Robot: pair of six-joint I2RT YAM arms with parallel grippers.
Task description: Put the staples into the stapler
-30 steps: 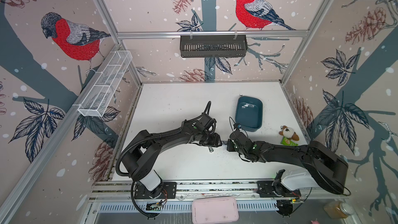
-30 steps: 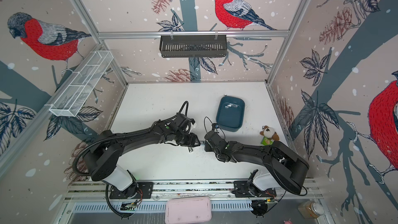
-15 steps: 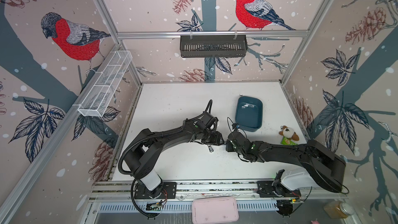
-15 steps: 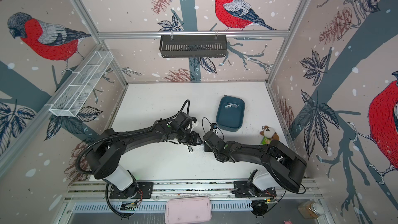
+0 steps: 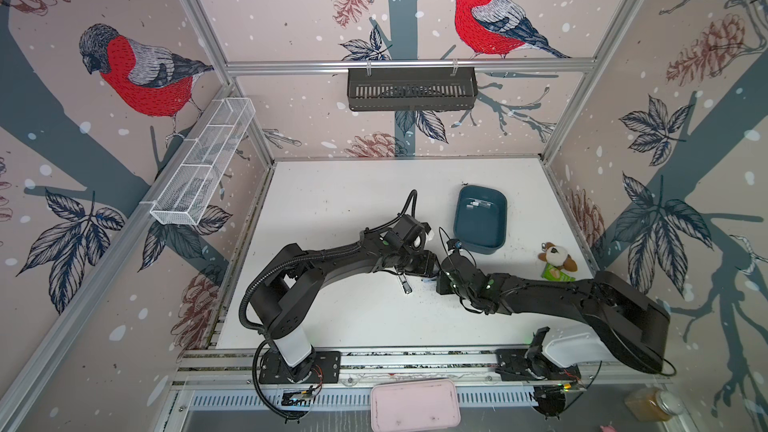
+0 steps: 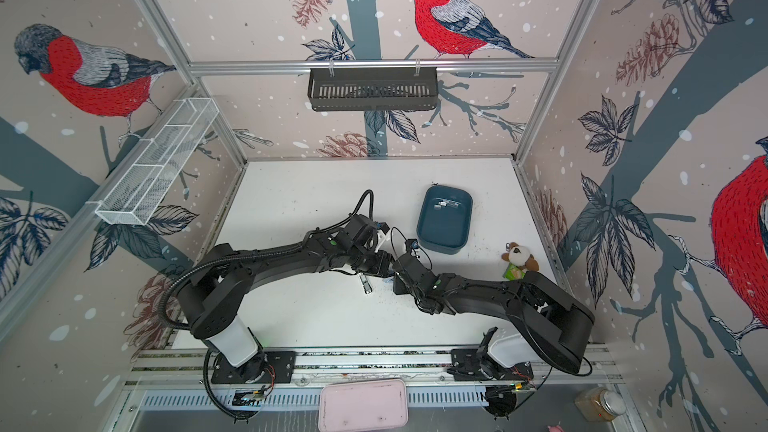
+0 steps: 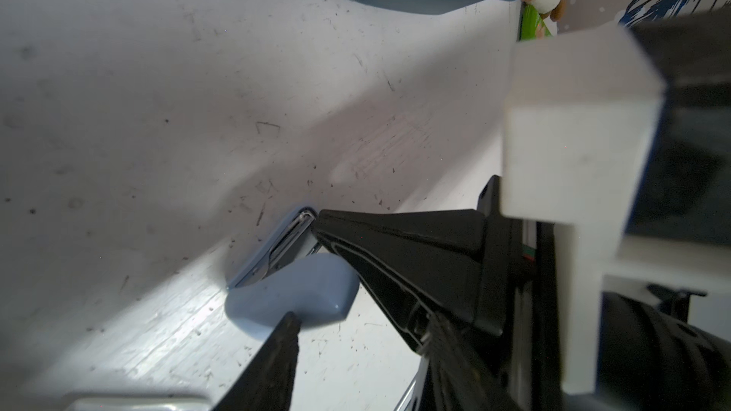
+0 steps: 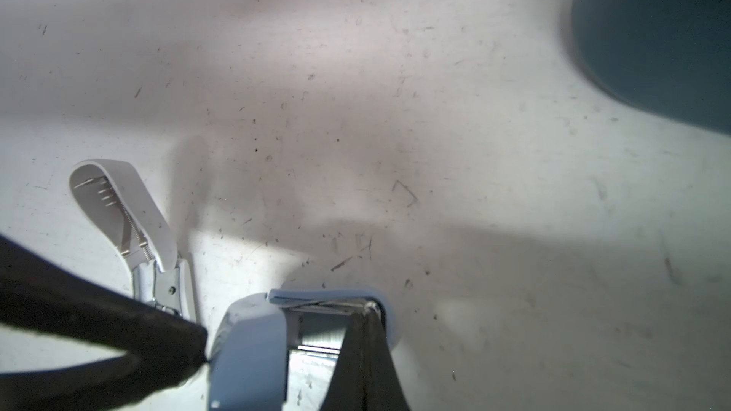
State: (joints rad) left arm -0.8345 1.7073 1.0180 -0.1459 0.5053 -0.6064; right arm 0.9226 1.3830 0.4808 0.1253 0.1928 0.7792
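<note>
**Staples in the channel, lid still to close**

The light-blue stapler [image 8: 249, 349] sits on the table [image 8: 435, 132] with its lid raised, between the two tools. The right tool [image 8: 368, 310] is pinched fully closed, and its tip rests on the front end of the open metal channel. Just behind that tip lies a ribbed silvery strip, which I take to be the staples [image 8: 318, 334], already lying in the channel. The left tool [image 8: 197, 347] meets the lid from the opposite side, with one finger [image 7: 277, 357] against the blue plastic. Whether it clamps the lid or only props it I cannot tell. A white stapler [image 8: 118, 215] lies open just beside the left tool.

The feeding looks nearly done. Seating the strip fully and closing the lid appear to remain.

Compared with a second ago, the left tool has crept closer to the right tool so that the two now meet over the stapler, and neither tool's jaws look changed
</note>
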